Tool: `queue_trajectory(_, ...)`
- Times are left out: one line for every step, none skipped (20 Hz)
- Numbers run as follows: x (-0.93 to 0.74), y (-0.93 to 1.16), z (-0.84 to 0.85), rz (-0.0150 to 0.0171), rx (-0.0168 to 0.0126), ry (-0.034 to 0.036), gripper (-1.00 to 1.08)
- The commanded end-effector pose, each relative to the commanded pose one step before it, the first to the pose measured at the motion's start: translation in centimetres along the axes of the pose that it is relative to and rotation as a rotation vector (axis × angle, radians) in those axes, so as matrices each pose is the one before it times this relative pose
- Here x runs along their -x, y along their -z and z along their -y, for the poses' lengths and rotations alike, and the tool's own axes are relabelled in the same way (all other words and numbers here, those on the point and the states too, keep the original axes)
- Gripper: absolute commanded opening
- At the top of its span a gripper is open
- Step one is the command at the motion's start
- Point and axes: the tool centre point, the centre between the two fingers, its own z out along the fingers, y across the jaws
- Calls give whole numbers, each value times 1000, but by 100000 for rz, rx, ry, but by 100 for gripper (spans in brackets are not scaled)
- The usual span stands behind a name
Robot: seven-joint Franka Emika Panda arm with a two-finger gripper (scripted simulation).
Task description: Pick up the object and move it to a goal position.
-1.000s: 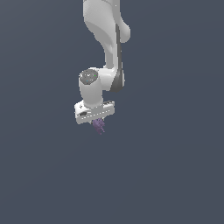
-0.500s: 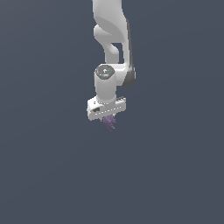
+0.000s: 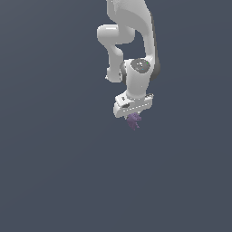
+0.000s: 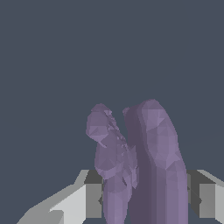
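The object [image 3: 133, 121] is a small purple, irregular, spiky item. It hangs just under my white gripper [image 3: 132, 118] in the exterior view, held in the air against a plain dark background. In the wrist view the object [image 4: 140, 162] fills the middle as lumpy purple lobes, with a grey finger [image 4: 89, 197] on one side and the other finger [image 4: 202, 194] on the opposite side, both close against it. The gripper is shut on the object. The fingertips are hidden behind the object in the exterior view.
The white arm [image 3: 131, 41] reaches down from the top of the exterior view. Only a uniform dark grey background shows around it.
The arm has moved to the exterior view's right and slightly up, carrying the purple object with it. The grip stays the same.
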Motion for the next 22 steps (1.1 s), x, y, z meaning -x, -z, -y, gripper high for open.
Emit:
queue_trajectory(-314,474,2964,-4,42,-60,-100)
queue_trajectory(-133,168,1051,0,0,0,-100)
queue_trajectory(-129,159,990,0,0,0,-100)
queue_trajectory(-128,149,930,0,0,0,-100)
queue_trajectory(-128,139,869,0,0,0,-100)
queue_trajectory(-127,130,808,0,0,0,-100)
queue_trajectory(-128,97,735,40,-89,-8,-100)
queue_trajectory(-117,111,692,0,0,0,-100)
queue_trajectory(-108,101,632,0,0,0,-100)
queue_trajectory(-98,91,570,0,0,0,-100)
queue_trajectory(-89,81,508,0,0,0,-100)
queue_trajectory(-79,71,444,0,0,0,-100)
queue_trajectory(-71,60,380,0,0,0,-100)
queue_trajectory(-62,53,300,-5,-68,-13,-100)
queue_trajectory(-55,40,250,0,0,0,-100)
queue_trajectory(-48,29,184,0,0,0,-100)
queue_trajectory(-40,19,118,0,0,0,-100)
queue_trajectory(-33,8,51,0,0,0,-100)
queue_trajectory(-26,-3,-15,0,0,0,-100)
queue_trajectory(-19,-13,-82,0,0,0,-100)
queue_trajectory(-8,-15,-91,0,0,0,-100)
queue_trajectory(-2,-5,-32,0,0,0,-100)
